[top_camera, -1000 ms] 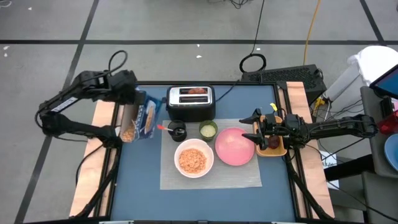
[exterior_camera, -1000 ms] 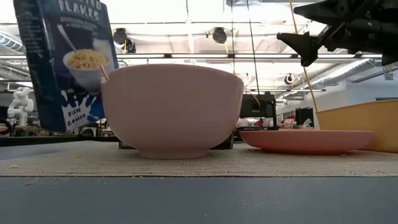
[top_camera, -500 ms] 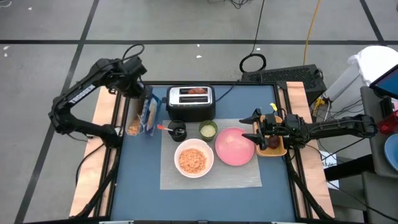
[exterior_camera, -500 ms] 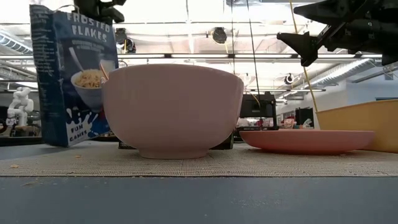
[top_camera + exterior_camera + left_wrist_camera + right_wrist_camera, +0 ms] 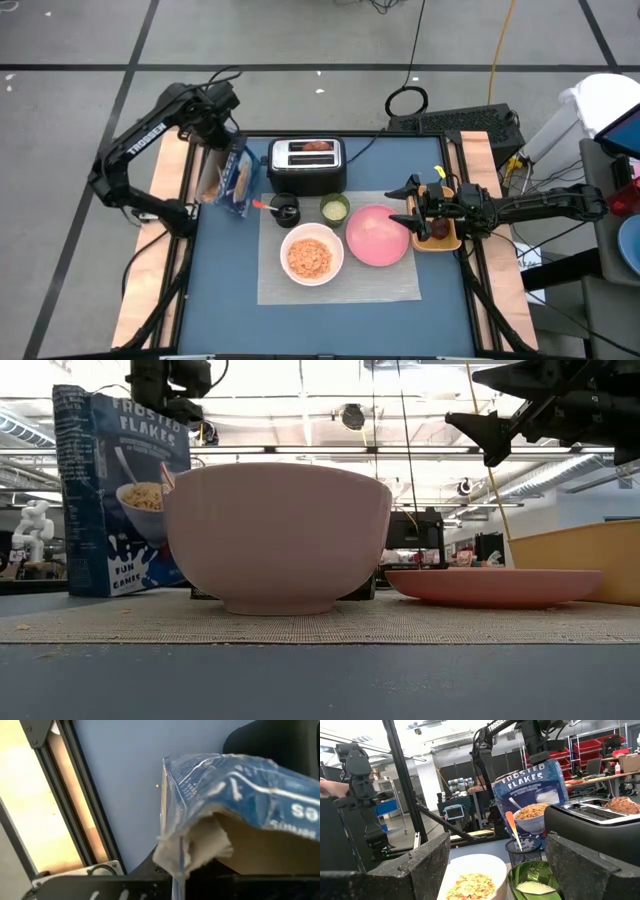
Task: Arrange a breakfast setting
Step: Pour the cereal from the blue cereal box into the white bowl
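Observation:
My left gripper (image 5: 222, 148) points down at the table's far left and is shut on the top of the blue cereal box (image 5: 226, 180), which stands upright left of the toaster. The box's bottom (image 5: 110, 590) touches the table. On the grey mat (image 5: 340, 288) are the white bowl (image 5: 311, 256) with cereal, the pink plate (image 5: 377, 237), the small green cup (image 5: 335, 208) and the black cup (image 5: 287, 211) holding the red-handled spoon (image 5: 262, 205). My right gripper (image 5: 398, 205) hangs open above the plate's right edge. My left gripper holds the cereal box by its torn-open top edge (image 5: 181, 854), pinched between the two fingers. The fingers come from above and point down. The box stands upright below them (image 5: 120, 490); the gripper's own body hides the exact place of contact.
The black-and-silver toaster (image 5: 306, 165) stands at the far edge, right beside the box. An orange tray (image 5: 446, 236) sits at the right, under my right arm. The blue tabletop near the front edge (image 5: 330, 325) is bare.
My left gripper has carried the cereal box toward the far edge and down. The box, tilted and lifted clear a second ago, has swung upright and sunk to table level next to the toaster.

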Robot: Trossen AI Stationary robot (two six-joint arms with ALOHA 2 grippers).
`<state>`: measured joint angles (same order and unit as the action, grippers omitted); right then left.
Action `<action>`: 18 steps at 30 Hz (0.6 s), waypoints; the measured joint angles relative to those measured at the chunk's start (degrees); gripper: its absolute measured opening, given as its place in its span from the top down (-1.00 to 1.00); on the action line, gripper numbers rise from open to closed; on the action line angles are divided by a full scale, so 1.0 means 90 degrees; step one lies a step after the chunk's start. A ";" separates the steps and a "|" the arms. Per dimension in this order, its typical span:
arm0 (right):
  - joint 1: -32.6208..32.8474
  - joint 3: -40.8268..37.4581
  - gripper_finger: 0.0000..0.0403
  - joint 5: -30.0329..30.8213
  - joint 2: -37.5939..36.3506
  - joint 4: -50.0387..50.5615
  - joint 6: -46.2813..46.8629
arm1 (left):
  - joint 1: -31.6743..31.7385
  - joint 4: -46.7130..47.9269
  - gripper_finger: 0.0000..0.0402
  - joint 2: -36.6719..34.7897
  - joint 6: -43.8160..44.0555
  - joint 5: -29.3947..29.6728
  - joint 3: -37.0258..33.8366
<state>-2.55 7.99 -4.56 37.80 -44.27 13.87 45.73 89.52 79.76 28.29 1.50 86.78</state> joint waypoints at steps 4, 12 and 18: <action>0.0002 0.0000 -0.56 0.0000 0.0000 0.0000 0.0000 | -0.0004 0.0044 0.89 0.0027 -0.0159 -0.0024 0.0000; 0.0002 0.0000 -0.56 0.0000 -0.0001 0.0000 0.0000 | -0.0004 0.0034 0.72 0.0027 -0.0163 -0.0022 0.0000; 0.0002 0.0000 -0.56 0.0000 0.0000 0.0002 0.0000 | -0.0004 0.0029 0.46 0.0027 -0.0150 -0.0022 0.0000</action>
<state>-2.53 7.99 -4.56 37.80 -44.25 13.87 45.69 89.78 80.01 26.94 1.30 86.78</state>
